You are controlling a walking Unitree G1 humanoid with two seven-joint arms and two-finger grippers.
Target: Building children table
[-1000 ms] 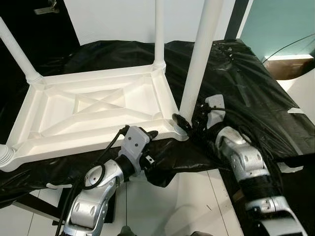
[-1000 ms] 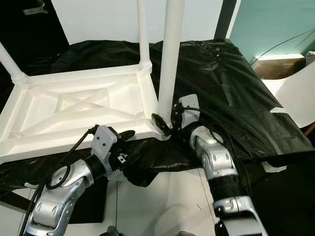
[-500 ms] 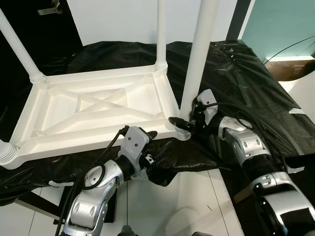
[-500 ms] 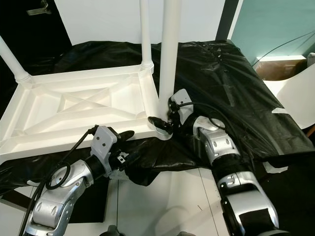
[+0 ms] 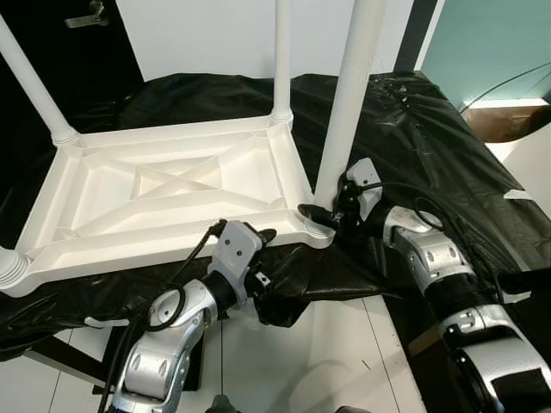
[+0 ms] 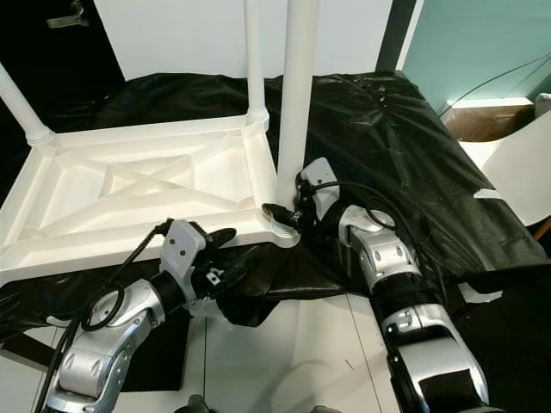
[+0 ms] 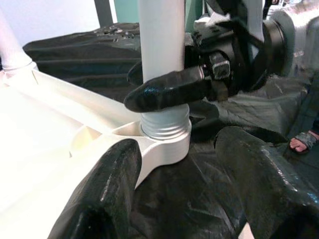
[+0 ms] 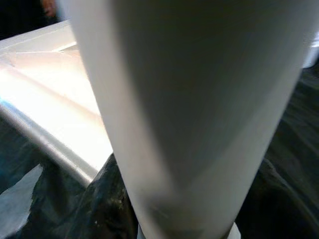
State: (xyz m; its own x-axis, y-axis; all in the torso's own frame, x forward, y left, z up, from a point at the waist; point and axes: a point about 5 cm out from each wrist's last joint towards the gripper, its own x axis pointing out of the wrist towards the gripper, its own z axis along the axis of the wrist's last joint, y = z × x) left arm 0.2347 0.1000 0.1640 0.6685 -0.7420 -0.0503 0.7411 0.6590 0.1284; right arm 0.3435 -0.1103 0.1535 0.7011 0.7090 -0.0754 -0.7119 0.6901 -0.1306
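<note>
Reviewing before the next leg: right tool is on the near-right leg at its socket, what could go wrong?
1. The near-right leg leans slightly while the right tool grips it just above the corner socket; its thread could cross or bind.
2. The tabletop lies on a loose black plastic sheet and could slide when the leg is twisted.

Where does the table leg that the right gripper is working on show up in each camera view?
Left eye view: the table leg rises right of centre, with the right gripper at its base.
Right eye view: it stands at centre.
Left wrist view: its base sits at centre, a black finger across the leg just above it.
Right wrist view: close up, blurred.
Shared landmark: the corner socket of the white tabletop.
</note>
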